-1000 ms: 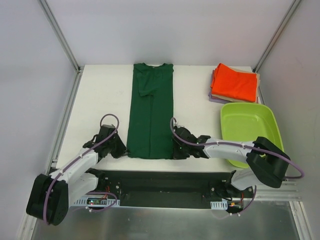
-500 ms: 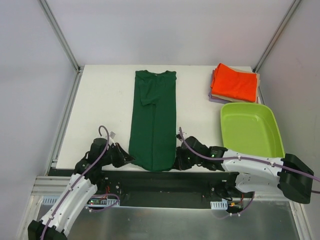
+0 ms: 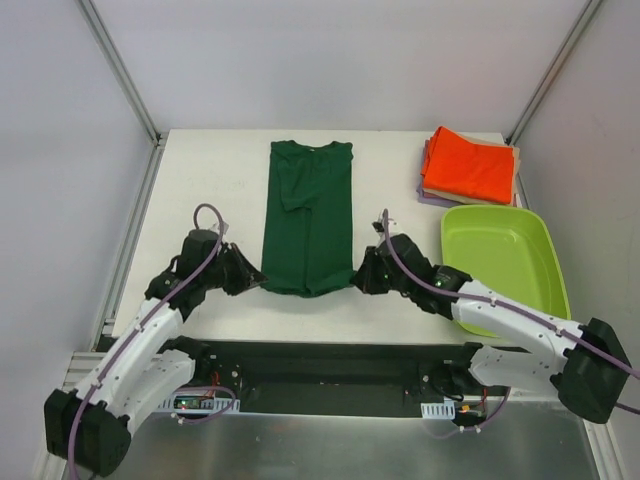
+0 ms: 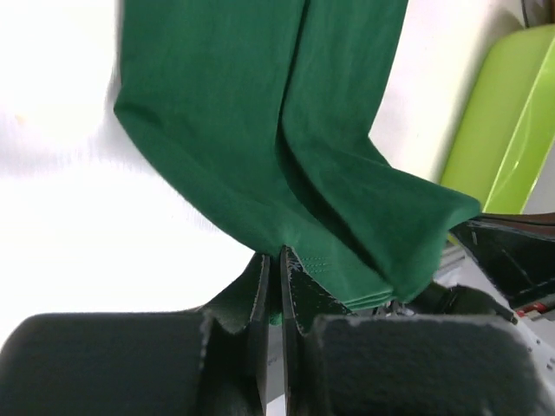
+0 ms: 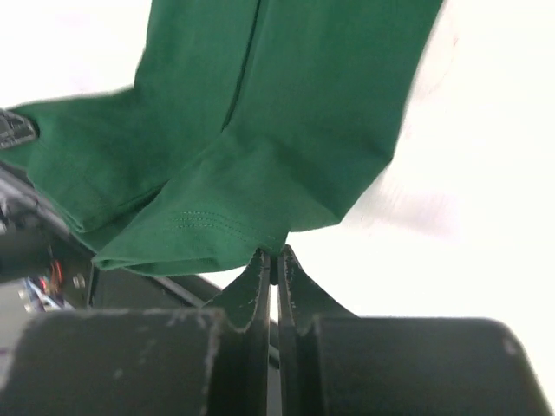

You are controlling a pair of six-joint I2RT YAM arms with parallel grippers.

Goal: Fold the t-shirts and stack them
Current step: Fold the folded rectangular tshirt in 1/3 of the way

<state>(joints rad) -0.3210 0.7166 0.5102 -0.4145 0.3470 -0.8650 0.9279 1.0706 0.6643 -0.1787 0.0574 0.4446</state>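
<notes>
Half-fold step: your left gripper point(image 3: 257, 283) and right gripper point(image 3: 359, 281) each pinch a hem corner of the dark green cloth shirt point(image 3: 307, 210); carry both evenly toward the far edge.

Lavender shirt point(image 3: 427, 198) mostly beneath orange shirt point(image 3: 470, 166)

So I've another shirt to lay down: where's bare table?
Widest: left of the green shirt, out to the table edge. Narrower: between shirt and the stack and bin. Crowded: the near hem, pinched by left gripper and right gripper.
</notes>
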